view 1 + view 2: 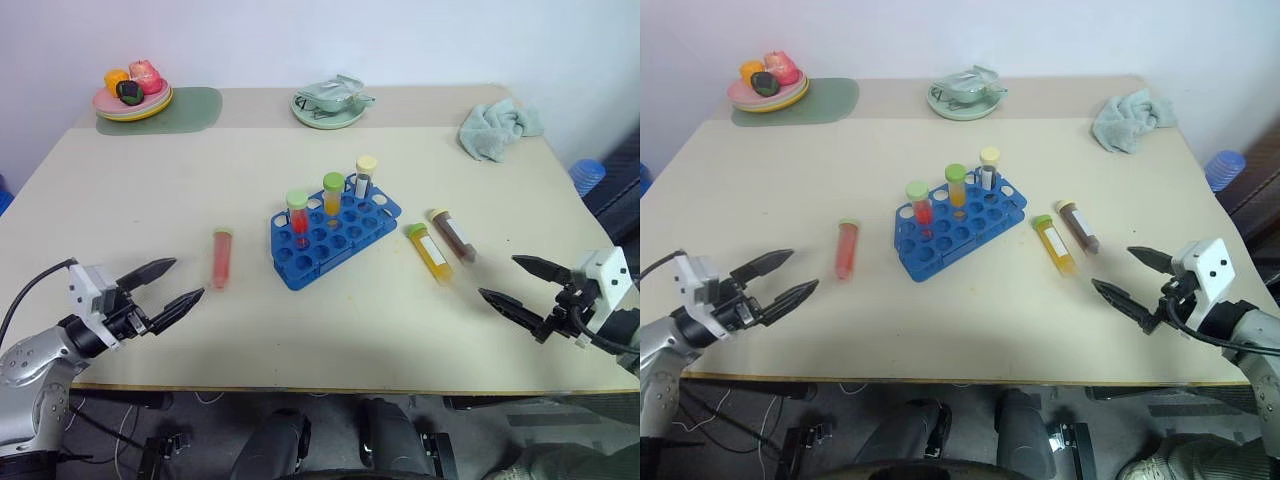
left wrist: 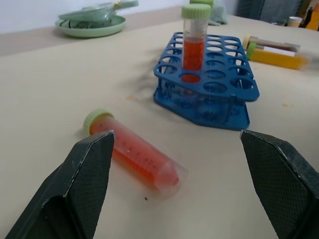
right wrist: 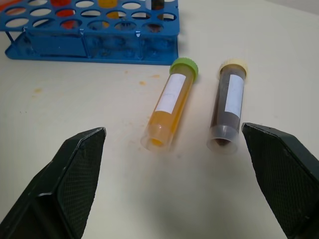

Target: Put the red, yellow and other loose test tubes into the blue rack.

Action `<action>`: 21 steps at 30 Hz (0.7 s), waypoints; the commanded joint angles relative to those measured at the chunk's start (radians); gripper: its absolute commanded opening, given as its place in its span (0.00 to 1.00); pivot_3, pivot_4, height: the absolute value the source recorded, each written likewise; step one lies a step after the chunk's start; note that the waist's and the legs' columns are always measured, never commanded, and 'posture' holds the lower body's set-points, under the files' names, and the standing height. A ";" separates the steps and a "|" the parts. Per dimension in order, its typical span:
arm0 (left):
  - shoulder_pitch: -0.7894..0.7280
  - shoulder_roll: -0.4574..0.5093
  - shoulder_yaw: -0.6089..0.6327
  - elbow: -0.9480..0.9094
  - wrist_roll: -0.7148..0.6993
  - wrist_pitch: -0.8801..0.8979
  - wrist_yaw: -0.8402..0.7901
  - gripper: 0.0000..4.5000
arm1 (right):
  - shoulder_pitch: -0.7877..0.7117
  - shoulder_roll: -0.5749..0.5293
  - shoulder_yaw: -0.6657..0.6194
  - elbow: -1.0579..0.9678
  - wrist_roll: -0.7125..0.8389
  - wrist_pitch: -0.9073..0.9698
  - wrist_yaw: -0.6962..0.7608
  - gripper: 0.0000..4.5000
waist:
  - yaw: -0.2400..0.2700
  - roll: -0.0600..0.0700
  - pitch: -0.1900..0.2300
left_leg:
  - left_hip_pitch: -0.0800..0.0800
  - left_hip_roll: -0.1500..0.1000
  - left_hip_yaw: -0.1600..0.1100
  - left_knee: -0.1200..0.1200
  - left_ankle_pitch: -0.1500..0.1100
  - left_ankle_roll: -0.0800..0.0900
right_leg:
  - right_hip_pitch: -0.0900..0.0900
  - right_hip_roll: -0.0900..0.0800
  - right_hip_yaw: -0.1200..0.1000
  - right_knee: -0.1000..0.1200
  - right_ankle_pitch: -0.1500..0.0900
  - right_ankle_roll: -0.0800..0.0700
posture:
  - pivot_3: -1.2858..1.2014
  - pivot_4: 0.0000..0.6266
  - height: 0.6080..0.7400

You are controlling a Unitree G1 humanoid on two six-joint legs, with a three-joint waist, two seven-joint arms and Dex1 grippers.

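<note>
Nearest the robot, the left claw hovers low over the table with its two black fingers spread wide and nothing between them; the right claw hangs over the opposite near edge, also spread wide and empty. Just beyond the left claw lies the red tube, flat on the table with its green cap pointing away from the robot. The left wrist view shows its graduation marks and its conical tip, details too small to make out from the head views. Ahead of the right claw lie the yellow tube and the brown tube, side by side and slightly apart. The right wrist view shows a white label on each, a green cap on the yellow one and a cream cap on the brown one. Between the two groups stands the blue rack, holding three upright tubes: red, orange, and a dark one. At the far edge, the head views take in a plate of toy food, a green dish and a crumpled cloth.
</note>
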 commanded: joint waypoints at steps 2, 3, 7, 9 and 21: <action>-0.003 0.006 0.013 -0.034 0.006 0.007 0.007 0.92 | -0.012 -0.018 -0.030 -0.051 0.024 0.021 -0.007 1.00 | 0.001 0.000 0.000 | 0.000 0.000 0.000 0.000 0.000 0.000 | 0.000 0.000 0.000 -0.001 0.000 0.000 | 0.52 0.24 1.00; -0.011 0.006 0.011 -0.038 0.011 0.011 0.017 0.92 | -0.017 -0.017 -0.030 -0.053 0.023 0.024 -0.010 1.00 | 0.001 0.000 0.000 | 0.000 0.000 0.000 0.000 0.000 0.000 | 0.001 0.000 0.000 -0.001 0.000 0.000 | 0.52 0.24 1.00; -0.037 0.008 0.007 -0.051 -0.020 0.042 0.010 0.92 | -0.039 -0.011 -0.021 -0.058 0.021 0.044 -0.031 1.00 | 0.001 0.000 0.000 | 0.000 0.000 0.000 0.000 0.000 0.000 | 0.001 0.000 0.000 -0.002 0.000 0.000 | 0.52 0.24 1.00; -0.047 0.007 0.007 -0.058 -0.031 0.058 0.005 0.92 | -0.054 -0.009 -0.014 -0.065 0.042 0.079 -0.041 1.00 | 0.001 0.000 0.000 | 0.000 0.000 0.000 0.000 0.000 0.000 | 0.001 0.001 0.000 -0.002 0.000 0.000 | 0.52 0.24 1.00; -0.146 -0.030 -0.097 -0.112 -0.017 0.036 -0.093 0.92 | -0.362 -0.123 0.190 0.020 -0.010 0.306 -0.130 1.00 | 0.000 0.001 0.001 | 0.000 0.001 0.001 0.000 0.002 -0.004 | 0.001 0.001 0.000 -0.004 0.001 -0.001 | 0.52 0.24 1.00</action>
